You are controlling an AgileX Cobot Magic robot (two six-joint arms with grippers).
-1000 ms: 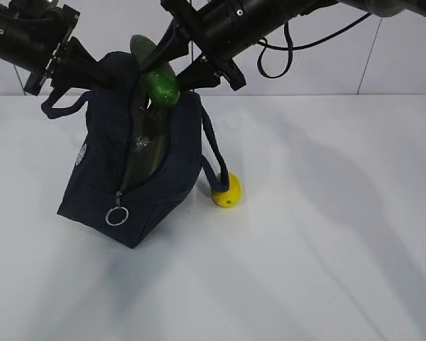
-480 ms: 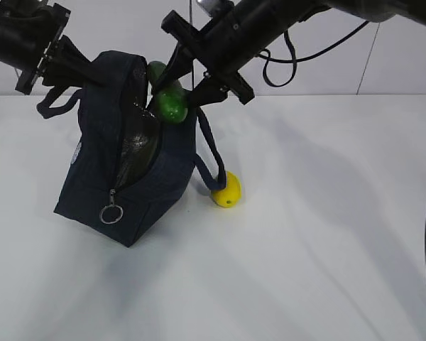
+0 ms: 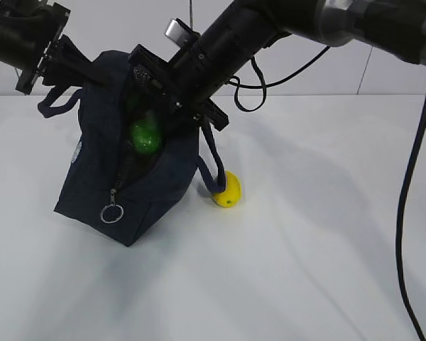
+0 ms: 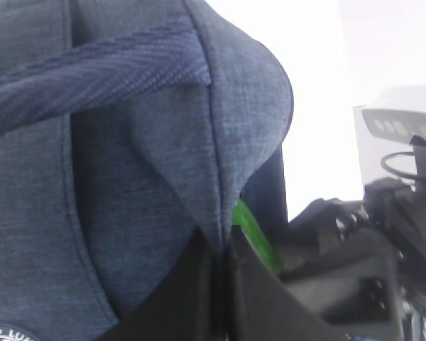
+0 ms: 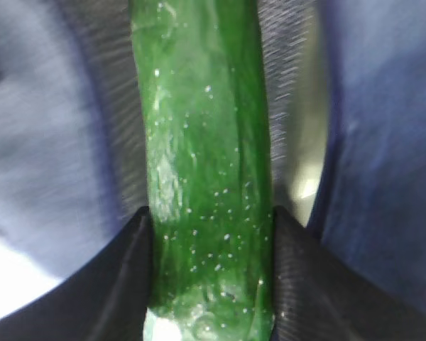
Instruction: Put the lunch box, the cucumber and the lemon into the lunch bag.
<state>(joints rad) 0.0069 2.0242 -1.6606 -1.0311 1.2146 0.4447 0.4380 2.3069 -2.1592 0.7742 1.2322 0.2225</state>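
Right fingers (image 5: 210,277) clamp the cucumber (image 3: 145,135) inside the bag (image 3: 99,185); left fingers (image 4: 220,291) pinch its rim; lemon (image 3: 228,190) beside bag.

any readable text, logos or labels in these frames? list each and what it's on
"LUN": start of a word on the round white logo on the lunch bag, cut off at the left wrist view's bottom edge.
The same logo in the exterior view: too small to read.
Nothing else carries text.
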